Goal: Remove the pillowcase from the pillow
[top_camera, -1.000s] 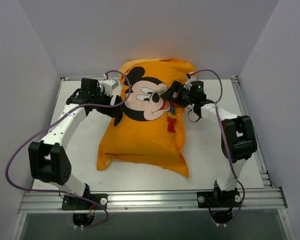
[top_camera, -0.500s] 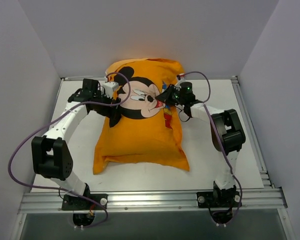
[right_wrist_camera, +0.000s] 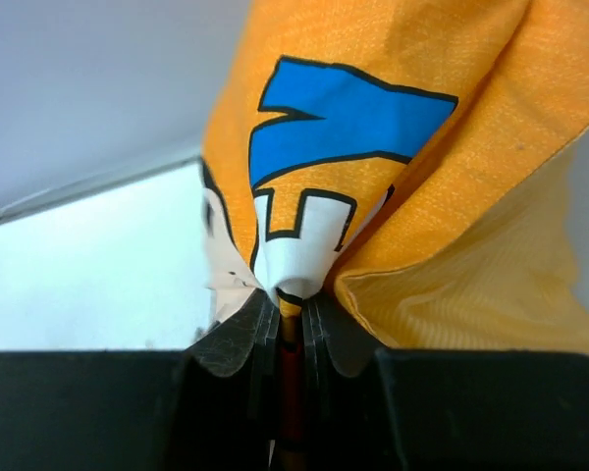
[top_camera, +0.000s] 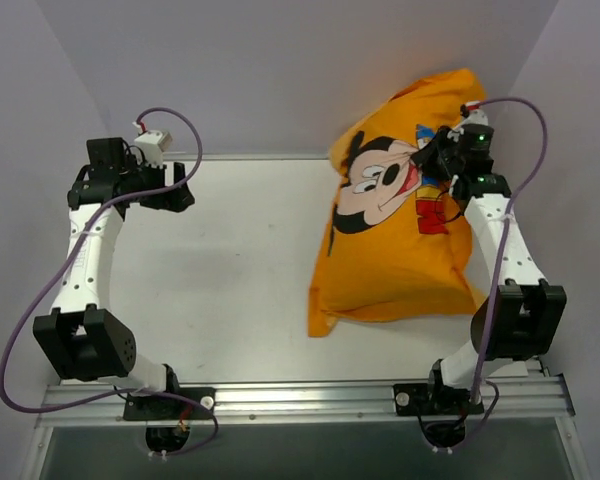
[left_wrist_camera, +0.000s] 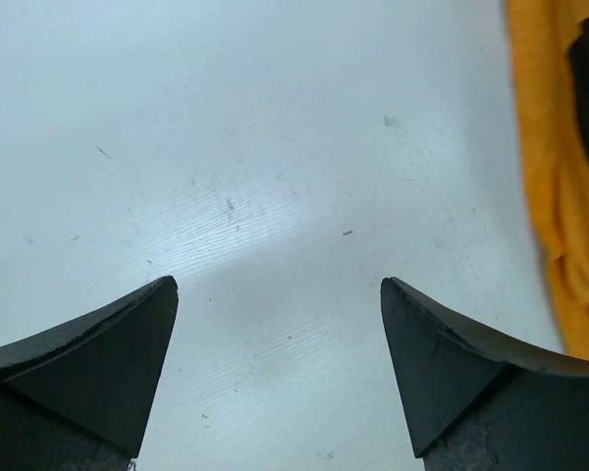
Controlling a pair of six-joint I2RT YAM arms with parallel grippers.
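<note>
Your right arm stands stretched up along the right side, wrist high near the back corner. Your right claw (right_wrist_camera: pixel 290 302) is pressed together, pinching a fold of the large orange-yellow fabric pillowcase with the Mickey Mouse print (top_camera: pixel 395 265), right at its blue-and-white patch. The stuffed case hangs tilted from that pinch. Its lower edge rests on the white counter (top_camera: pixel 230 270) at the right, and its top corner rises in front of the grey back wall (top_camera: pixel 280 80). Your left arm reaches to the far left corner, where your left claw (left_wrist_camera: pixel 278 287) is spread over bare counter, holding nothing. The cloth's left edge lies well apart from it, with open counter between.
</note>
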